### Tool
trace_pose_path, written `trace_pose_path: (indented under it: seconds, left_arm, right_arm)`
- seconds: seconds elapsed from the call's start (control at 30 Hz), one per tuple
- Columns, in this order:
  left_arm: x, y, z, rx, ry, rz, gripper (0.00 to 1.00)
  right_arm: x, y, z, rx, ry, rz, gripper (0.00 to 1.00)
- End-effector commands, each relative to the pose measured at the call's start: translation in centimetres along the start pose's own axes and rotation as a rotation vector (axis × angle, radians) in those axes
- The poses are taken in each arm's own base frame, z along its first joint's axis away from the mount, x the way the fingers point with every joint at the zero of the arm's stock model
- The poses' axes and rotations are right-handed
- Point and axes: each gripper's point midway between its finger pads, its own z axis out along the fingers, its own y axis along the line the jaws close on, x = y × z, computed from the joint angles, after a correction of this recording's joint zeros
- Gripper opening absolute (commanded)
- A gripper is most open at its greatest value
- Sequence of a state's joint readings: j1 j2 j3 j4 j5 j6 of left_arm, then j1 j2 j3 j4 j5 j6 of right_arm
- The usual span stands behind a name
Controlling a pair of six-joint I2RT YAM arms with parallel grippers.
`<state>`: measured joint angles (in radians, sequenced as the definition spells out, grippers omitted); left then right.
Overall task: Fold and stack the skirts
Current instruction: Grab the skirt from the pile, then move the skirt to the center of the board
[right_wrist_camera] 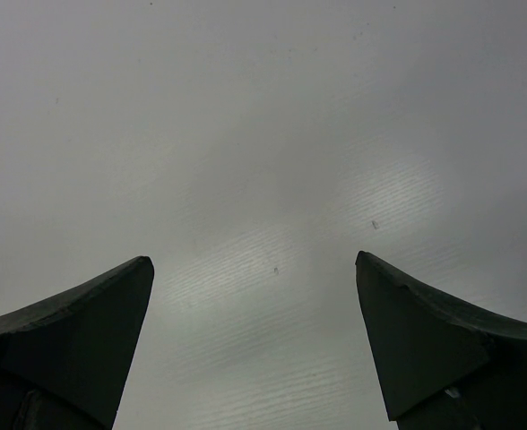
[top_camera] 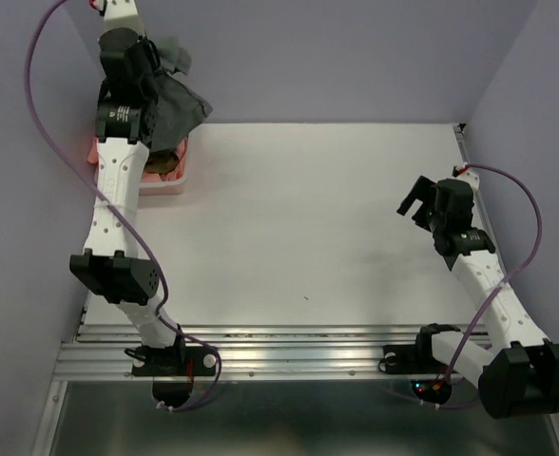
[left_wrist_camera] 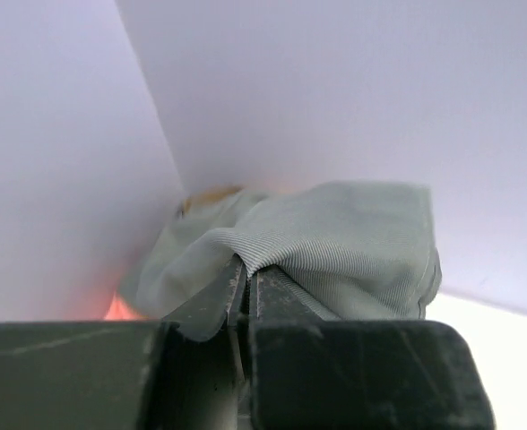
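The left wrist view shows left tool pinching grey skirt; right tool spread.

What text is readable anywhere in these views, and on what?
Nothing can be read as words.
left arm housing: small white label on the black casing, too small to read.
right arm housing: faint light marking, too blurred to read.
grey skirt: no print visible.
Right wrist view: no text at all.
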<state>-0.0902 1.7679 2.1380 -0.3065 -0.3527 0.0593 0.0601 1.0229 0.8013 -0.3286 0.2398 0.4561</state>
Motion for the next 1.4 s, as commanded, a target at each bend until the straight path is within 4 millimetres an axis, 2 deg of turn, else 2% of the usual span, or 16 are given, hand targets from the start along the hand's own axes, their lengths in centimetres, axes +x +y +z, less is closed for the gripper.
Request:
trace_pose_path:
  seconds: [0.0,0.2,0.4,0.6,0.7,0.83,0.93,0.97,1.0,1.03,1.07,1.2,1.27,1.3,1.33,1.37]
  left_arm:
    - [-14.6,1.6,-7.3,0.070,-0.435,-0.206,0.00]
    - [-20.7,-3.2,-15.1,0.505,-0.629,-0.365,0.00]
    - [-21.6,-8.8,-20.8,0.825,-0.620,-0.449,0.00]
    - [-18.7,-13.1,-25.1,0.997,-0.532,-0.502,0.00]
    - [-15.6,-15.4,-26.1,0.976,-0.468,-0.527,0.00]
    - [-5.6,-22.7,-23.6,0.983,-0.212,-0.519,0.02]
    - [4.7,-30.2,-22.2,1.064,0.050,-0.429,0.56]
    - [6.9,-32.1,-22.4,1.101,0.115,-0.397,0.98]
    - [12.6,-34.4,-20.9,1.074,0.264,-0.322,0.99]
    - [13.9,-35.2,-20.3,1.060,0.310,-0.297,0.99]
    - [12.3,-35.9,-19.5,1.046,0.297,-0.294,0.99]
    - [15.6,-36.3,-18.0,0.972,0.397,-0.221,0.99]
    - [16.9,-34.4,-18.1,0.914,0.406,-0.211,0.99]
    - [15.5,-32.9,-18.6,0.891,0.374,-0.230,0.99]
    - [18.8,-31.7,-18.8,0.849,0.426,-0.206,0.99]
    - [19.6,-30.0,-18.4,0.767,0.427,-0.213,0.99]
  right_arm:
    - [-0.8,0.4,-0.3,-0.026,-0.043,0.003,1.00]
    - [-1.3,0.3,-0.9,-0.026,-0.069,0.022,1.00]
    - [-1.9,0.4,-2.0,-0.046,-0.105,0.052,1.00]
    - [-2.1,1.1,-3.3,-0.106,-0.122,0.082,1.00]
    - [-2.0,1.2,-4.2,-0.120,-0.118,0.105,1.00]
    - [-1.6,0.4,-4.6,-0.083,-0.099,0.119,1.00]
    - [-1.3,0.1,-4.6,-0.064,-0.087,0.124,1.00]
    - [-1.2,0.1,-4.5,-0.059,-0.078,0.123,1.00]
    - [-1.0,0.0,-4.4,-0.051,-0.062,0.120,1.00]
    - [-0.9,0.0,-4.4,-0.048,-0.051,0.121,1.00]
    - [-1.0,0.3,-4.4,-0.055,-0.042,0.126,1.00]
    - [0.1,0.4,-4.0,-0.053,0.010,0.117,1.00]
    - [0.6,0.0,-3.7,-0.037,0.019,0.108,1.00]
    - [0.7,-0.1,-3.5,-0.032,0.021,0.106,1.00]
    - [1.1,-0.3,-3.2,-0.020,0.033,0.099,1.00]
    - [1.3,-0.5,-3.0,-0.011,0.038,0.092,1.00]
